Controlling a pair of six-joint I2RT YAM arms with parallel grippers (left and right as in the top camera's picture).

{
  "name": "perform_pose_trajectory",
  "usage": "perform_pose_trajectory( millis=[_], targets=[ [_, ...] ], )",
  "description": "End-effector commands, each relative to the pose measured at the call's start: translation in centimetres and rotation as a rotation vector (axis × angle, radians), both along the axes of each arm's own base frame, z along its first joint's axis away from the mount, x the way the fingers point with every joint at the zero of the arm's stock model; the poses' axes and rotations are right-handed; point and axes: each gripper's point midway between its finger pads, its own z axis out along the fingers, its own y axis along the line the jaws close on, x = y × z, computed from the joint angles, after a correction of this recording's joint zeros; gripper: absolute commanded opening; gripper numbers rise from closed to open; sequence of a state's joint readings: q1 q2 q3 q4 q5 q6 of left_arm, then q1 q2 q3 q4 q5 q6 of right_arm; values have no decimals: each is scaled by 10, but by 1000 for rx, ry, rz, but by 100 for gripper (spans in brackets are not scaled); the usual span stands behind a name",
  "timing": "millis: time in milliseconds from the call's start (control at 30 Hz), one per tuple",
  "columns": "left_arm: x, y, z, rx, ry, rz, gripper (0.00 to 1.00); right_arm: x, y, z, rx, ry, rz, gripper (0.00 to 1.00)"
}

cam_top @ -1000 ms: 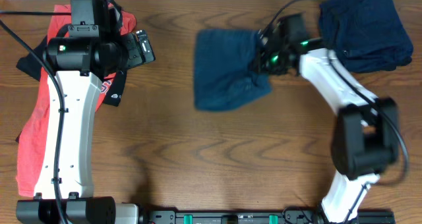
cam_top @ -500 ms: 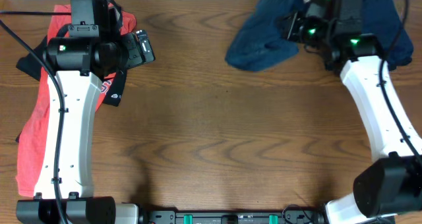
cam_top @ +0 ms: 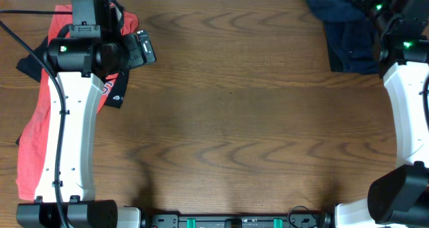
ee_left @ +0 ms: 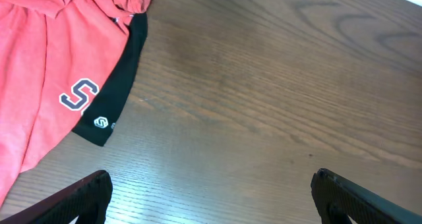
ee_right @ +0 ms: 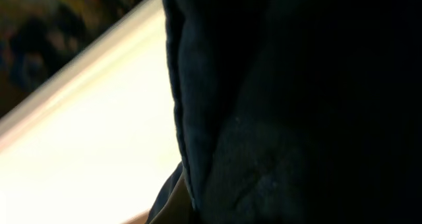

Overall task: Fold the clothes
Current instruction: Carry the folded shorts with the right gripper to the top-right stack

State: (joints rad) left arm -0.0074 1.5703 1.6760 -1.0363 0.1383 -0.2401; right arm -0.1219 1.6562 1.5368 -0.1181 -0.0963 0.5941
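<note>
Right claw [cam_top: 371, 0] is up in the far right corner, holding a navy garment high above the navy pile [cam_top: 345, 40]. It still grips the cloth. From overhead the fingers are lost against the dark fabric, and its own camera is filled with navy folds pressed close, no finger in sight.

Left claw [ee_left: 211, 184] hangs released, fingers spread wide over bare surface [cam_top: 234, 121], just beside the black hem [ee_left: 122, 79] of the red shirt [cam_top: 30, 134]. That shirt lies crumpled along the left edge, partly under the left arm, not yet folded.

Now the dangers. The navy pile sits hard against the far edge and runs out of frame at the top, so a push from the right claw could tip it over the back. If a finger catches in a fold on release, pulling away would likely drag the top layer and spoil whatever fold is there. On the left, the arm covers much of the red shirt, and a low sweep could snag it and bunch it further.

Hard to read: how many navy pieces are stacked, and how neatly, because it's one dark mass. The pale band in the right wrist view is blown out; wall or edge, I can't say. A dark garment [cam_top: 27, 66] pokes out beside the red shirt, mostly hidden.
</note>
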Motion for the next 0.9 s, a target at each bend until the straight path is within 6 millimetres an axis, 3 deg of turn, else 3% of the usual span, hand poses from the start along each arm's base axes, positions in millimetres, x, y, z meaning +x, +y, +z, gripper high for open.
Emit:
perform_pose_trajectory(
  millis=[0, 167, 333, 667, 767, 867],
  targets=[
    [2, 9, -6, 48, 14, 11, 98, 5, -31, 22, -11, -89, -92, 1],
    [2, 10, -6, 54, 13, 11, 98, 21, -60, 3, 30, -98, -146, 1],
    [2, 10, -6, 54, 13, 11, 98, 36, -78, -29, 51, -68, -150, 1],
    [2, 10, -6, 54, 13, 11, 98, 59, -97, -129, 101, 102, -130, 1],
    [2, 10, -6, 54, 13, 11, 98, 57, -102, -157, 126, 172, -125, 1],
    [2, 10, -6, 54, 13, 12, 98, 48, -108, -173, 138, 239, -140, 1]
  ],
)
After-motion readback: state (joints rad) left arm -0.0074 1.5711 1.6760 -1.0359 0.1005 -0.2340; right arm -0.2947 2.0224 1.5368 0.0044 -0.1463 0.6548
